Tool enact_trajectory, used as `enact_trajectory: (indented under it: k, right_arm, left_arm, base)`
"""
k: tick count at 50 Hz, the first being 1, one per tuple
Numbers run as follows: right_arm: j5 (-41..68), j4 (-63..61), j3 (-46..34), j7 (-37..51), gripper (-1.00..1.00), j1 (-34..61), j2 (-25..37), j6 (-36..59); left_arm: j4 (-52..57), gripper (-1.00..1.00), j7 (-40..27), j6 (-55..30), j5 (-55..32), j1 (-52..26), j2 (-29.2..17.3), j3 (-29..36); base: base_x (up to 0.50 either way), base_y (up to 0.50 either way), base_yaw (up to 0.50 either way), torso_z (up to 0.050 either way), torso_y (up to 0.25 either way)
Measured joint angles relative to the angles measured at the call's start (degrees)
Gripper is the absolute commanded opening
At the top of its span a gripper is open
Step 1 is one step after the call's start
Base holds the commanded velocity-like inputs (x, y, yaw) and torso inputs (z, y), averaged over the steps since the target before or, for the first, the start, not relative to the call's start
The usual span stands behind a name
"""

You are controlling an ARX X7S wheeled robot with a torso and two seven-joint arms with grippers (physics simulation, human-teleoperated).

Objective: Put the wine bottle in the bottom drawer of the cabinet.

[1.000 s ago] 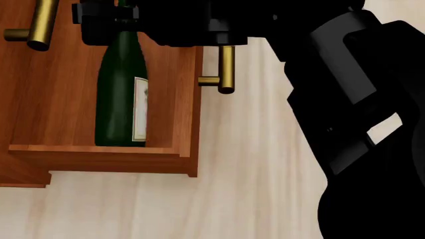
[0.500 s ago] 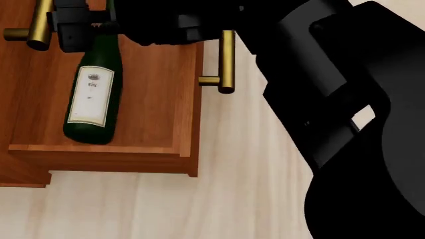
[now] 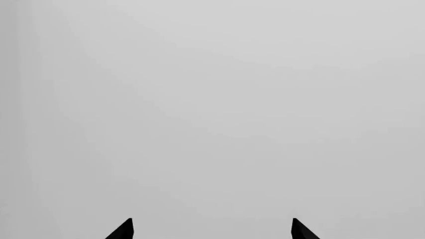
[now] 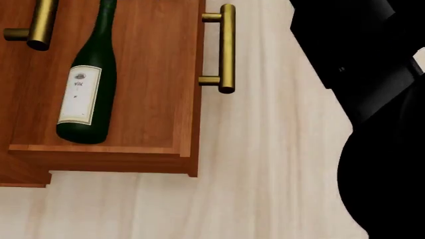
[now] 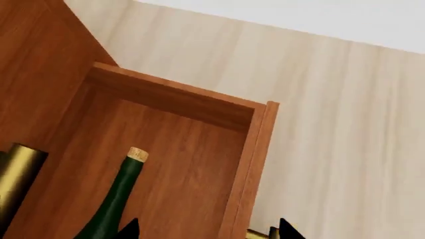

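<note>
You get even, diffuse light in all three views, with no clear source and no glare. Edges are crisp; nothing is blurred or bent at the borders. The wine bottle (image 4: 85,94) throws almost no shadow on the bottom drawer (image 4: 156,74). The right arm (image 4: 371,99) renders as flat black. Your left wrist view shows only plain pale grey.

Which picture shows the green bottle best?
The head view: the bottle lies in the open drawer, label up. The right wrist view shows only its neck and cork; the left wrist view shows none of it.
</note>
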Motion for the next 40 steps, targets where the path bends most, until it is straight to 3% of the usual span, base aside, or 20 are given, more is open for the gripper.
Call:
enact_trajectory:
  k: [9,26,40]
  right_arm:
    - [0.26,-7.10,1.20,5.04,1.00,2.60,4.16,-2.72]
    - [3.98,-55.98,10.16,31.89,1.00,-1.60,30.31,-15.78]
    - [-4.67,-89.24,11.33,48.23,1.00,-14.09,45.68,-26.97]
  left_arm:
    - [-0.11,1.00,0.01,0.09,0.04,-0.05,-0.06,0.09]
    - [0.19,1.00,-0.37,-0.08,0.73,0.10,-0.08,0.20]
    - [0.64,1.00,-0.68,-0.02,1.67,0.23,-0.15,0.45]
  base:
    - [0.00,0.00,0.00,0.000,0.000]
    - [0.00,0.00,0.00,0.000,0.000]
    - [0.00,0.00,0.00,0.000,0.000]
